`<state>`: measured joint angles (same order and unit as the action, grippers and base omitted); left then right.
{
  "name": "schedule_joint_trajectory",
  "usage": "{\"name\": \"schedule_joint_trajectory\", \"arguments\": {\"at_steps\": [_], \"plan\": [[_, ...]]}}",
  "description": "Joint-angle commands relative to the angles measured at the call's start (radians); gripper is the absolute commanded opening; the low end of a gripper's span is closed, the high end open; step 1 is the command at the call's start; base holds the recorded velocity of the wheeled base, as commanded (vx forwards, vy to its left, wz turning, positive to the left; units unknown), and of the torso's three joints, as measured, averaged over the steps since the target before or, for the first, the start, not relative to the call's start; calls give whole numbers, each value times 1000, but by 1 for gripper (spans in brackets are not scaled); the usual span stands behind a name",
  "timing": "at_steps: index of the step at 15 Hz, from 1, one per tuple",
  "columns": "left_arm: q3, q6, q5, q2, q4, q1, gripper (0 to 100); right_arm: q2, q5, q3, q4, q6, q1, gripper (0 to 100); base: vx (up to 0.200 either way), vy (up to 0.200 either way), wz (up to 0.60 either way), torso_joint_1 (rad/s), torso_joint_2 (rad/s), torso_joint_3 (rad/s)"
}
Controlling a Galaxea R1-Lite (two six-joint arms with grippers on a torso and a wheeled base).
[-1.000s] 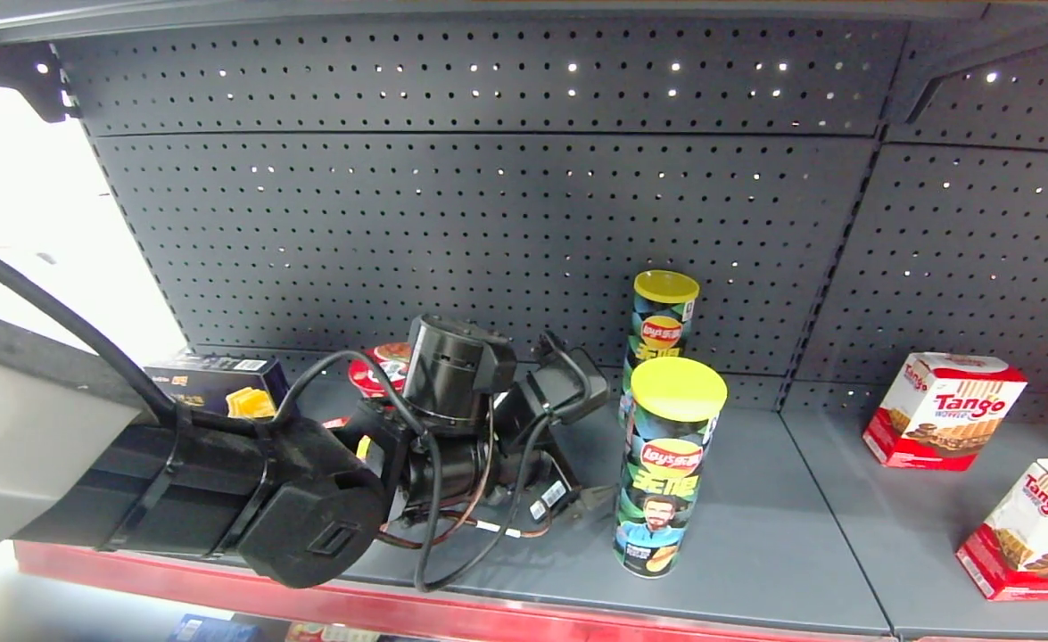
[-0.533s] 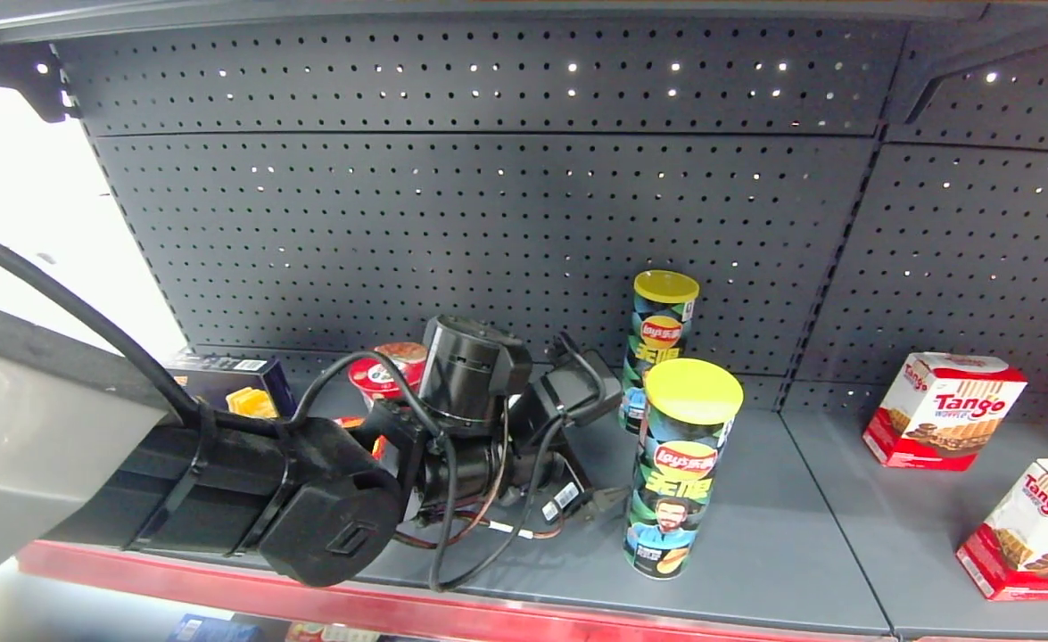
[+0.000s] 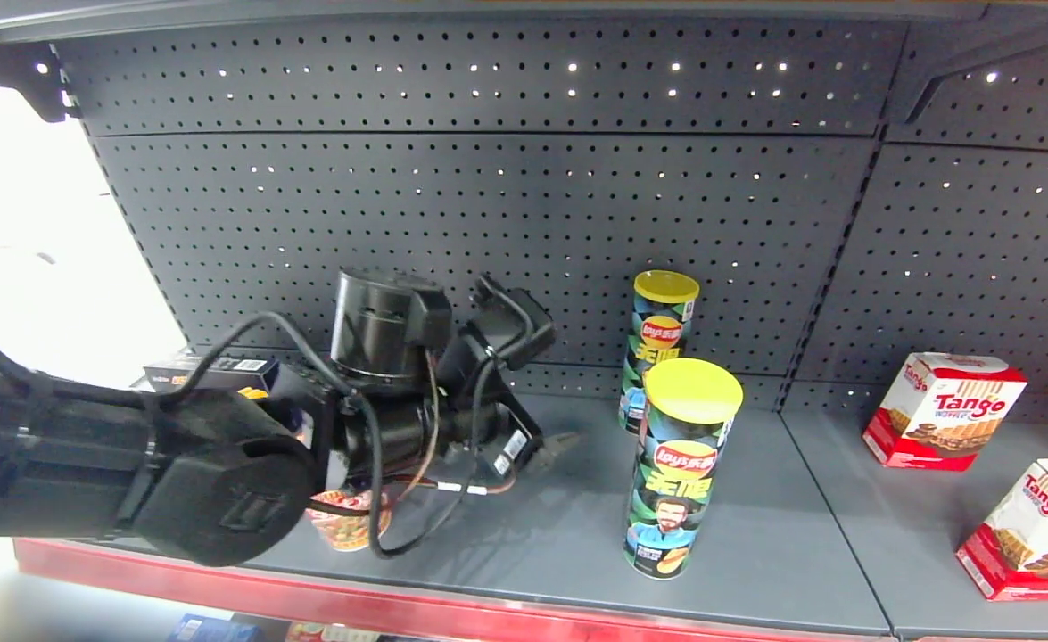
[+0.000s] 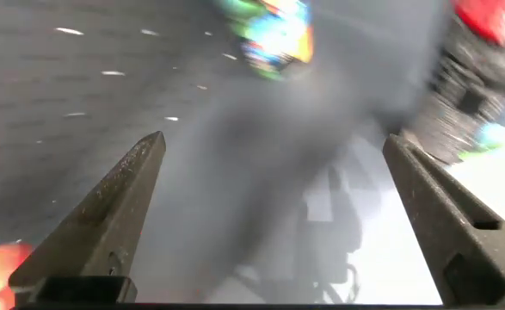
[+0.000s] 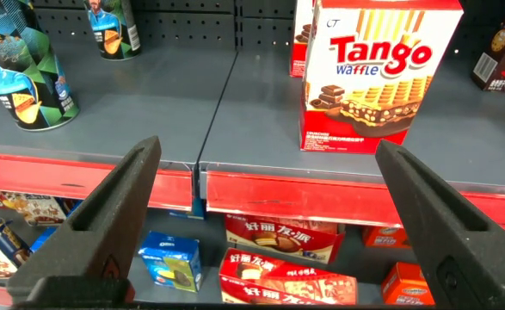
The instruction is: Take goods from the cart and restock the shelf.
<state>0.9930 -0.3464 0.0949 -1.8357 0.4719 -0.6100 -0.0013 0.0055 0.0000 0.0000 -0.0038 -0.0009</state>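
- The left gripper [image 3: 548, 444] is held low over the grey shelf [image 3: 755, 535], with its tips pointed toward the robot's right.
- In the left wrist view its fingers [image 4: 123, 207] are seen spread wide, and nothing is caught between them.
- The front chips can [image 3: 680, 468] is stood upright near the shelf's front edge, to the right of that gripper and apart from it.
- The rear chips can [image 3: 662, 343] is stood upright just behind the front one, close to the pegboard panel [image 3: 488, 205].
- A blurred green and yellow shape [image 4: 269, 30] is picked up ahead of the left gripper in its wrist view, and it is probably 1 of the 2 cans.
- A noodle cup [image 3: 345, 528] is glimpsed on the shelf beneath the left arm, largely hidden by it.
- A dark box [image 3: 211, 368] is set at the back of the shelf, behind the arm.
- On the next bay to the right, the rear wafer box [image 3: 943, 410] is placed farther in and the front wafer box [image 3: 1036, 526] nearer the edge.
- The right gripper [image 5: 267, 146] is held in front of the red edge strip [image 5: 278, 185], with its jaws wide apart and nothing gripped.
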Motion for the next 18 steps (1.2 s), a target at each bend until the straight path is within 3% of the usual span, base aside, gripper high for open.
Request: {"name": "schedule_joint_trajectory", "arguments": {"at_steps": [1,3,6,7,9,10,11,12,13,15,16,18], "plan": [[-7,23,-24,171,-21,69,100,1,1,0,0,-1,-1,100,0,0,0,0,0,0],[-25,66,-72,323,-125,113,100,1,1,0,0,-1,-1,100,0,0,0,0,0,0],[-68,205,-121,553,-154,170,100,1,1,0,0,-1,1,100,0,0,0,0,0,0],[-123,228,-158,642,-154,203,100,1,1,0,0,-1,-1,100,0,0,0,0,0,0],[-272,230,-207,800,-153,262,100,1,1,0,0,-1,-1,100,0,0,0,0,0,0],[-436,228,-242,978,-153,306,100,1,1,0,0,-1,-1,100,0,0,0,0,0,0],[-545,228,-270,1112,-154,351,100,1,1,0,0,-1,1,100,0,0,0,0,0,0],[-582,228,-284,1158,-156,369,100,1,1,0,0,-1,1,100,0,0,0,0,0,0],[-735,227,-314,1357,-173,435,100,1,1,0,0,-1,-1,100,0,0,0,0,0,0],[-818,242,-313,1517,-240,524,100,1,1,0,0,-1,1,100,0,0,0,0,0,0],[-838,262,-314,1558,-271,544,100,1,1,0,0,-1,1,100,0,0,0,0,0,0],[-884,267,-305,1615,-309,593,100,1,1,0,0,-1,-1,100,0,0,0,0,0,0]]}}
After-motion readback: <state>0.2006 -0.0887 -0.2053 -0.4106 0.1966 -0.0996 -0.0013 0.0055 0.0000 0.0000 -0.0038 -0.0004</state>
